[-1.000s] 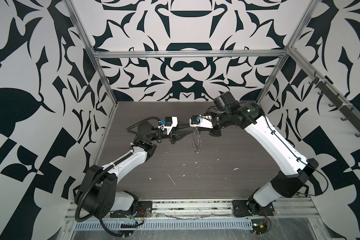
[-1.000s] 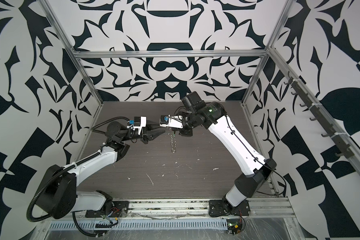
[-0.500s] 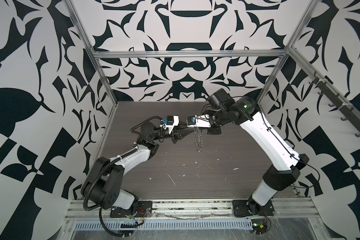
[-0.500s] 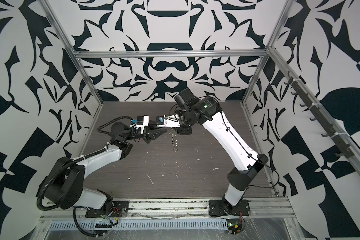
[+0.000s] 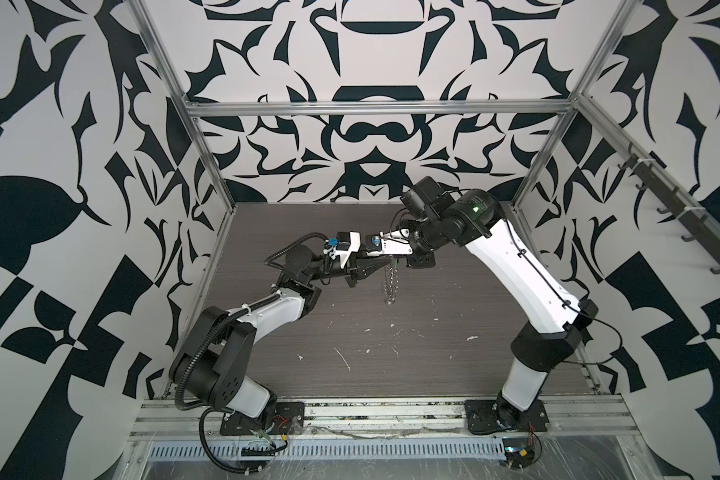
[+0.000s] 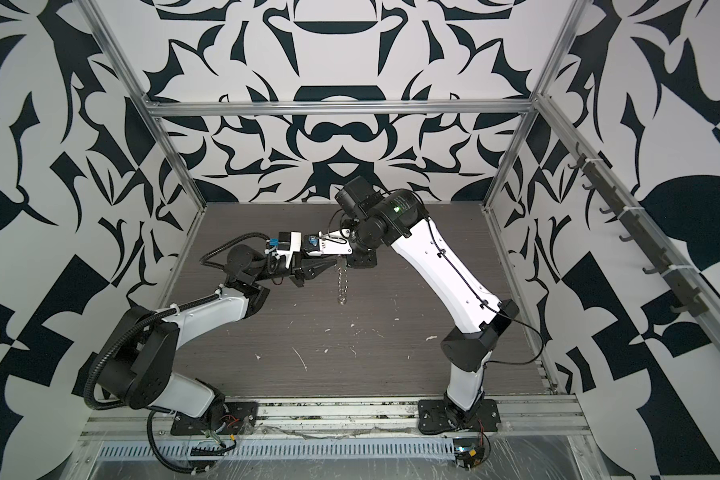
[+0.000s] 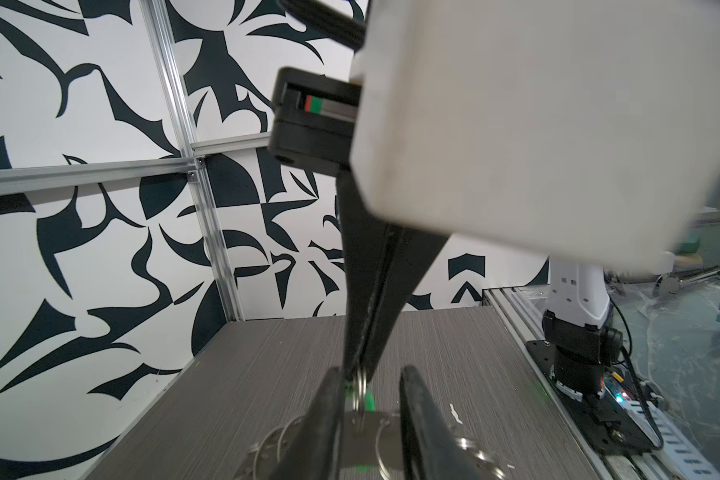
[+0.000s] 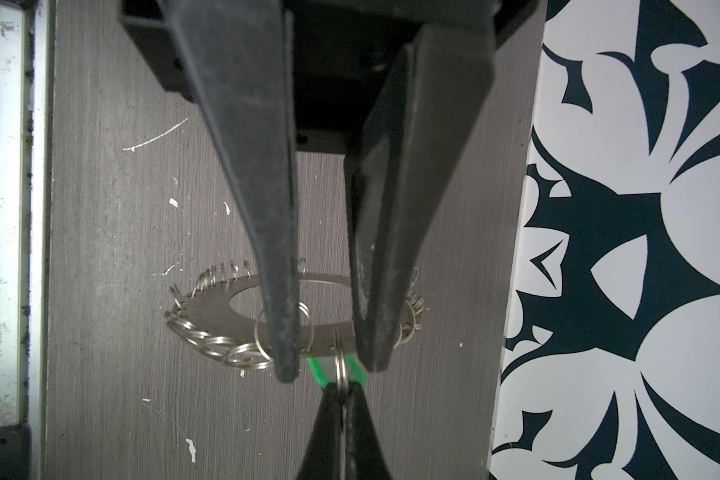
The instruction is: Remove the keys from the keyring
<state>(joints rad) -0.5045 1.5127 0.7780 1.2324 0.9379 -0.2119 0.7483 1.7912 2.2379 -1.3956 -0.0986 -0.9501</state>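
Right pincer (image 8: 342,392) is clamped tight on one silver wire loop (image 8: 340,365) at the rim of the keyring (image 8: 225,316). So the grey disc just dangles from it over the far middle of the counter (image 5: 391,374).

Left pincer (image 8: 329,370) is only partly open. Its fingertips sit either side of the green keys (image 8: 317,372), right at the rim beside the clamped loop. From the left wrist view a sliver of counter shows between the green and one finger, so it doesn't look pinched.

Versus a second ago, both arms have shifted pose. The left arm (image 5: 275,311) has its elbow pulled up and in, and the right arm (image 5: 516,266) has its elbow nearer the middle. The pincers and the hanging keyring are pretty much in the same spot.

Hard bits: in both top views the keyring is edge-on and the keys are barely a green speck. Up close, the loop and fingertips cover most of the keys. The left fingers cross the disc, and in the left wrist view it's blurry and cut off at the frame edge.
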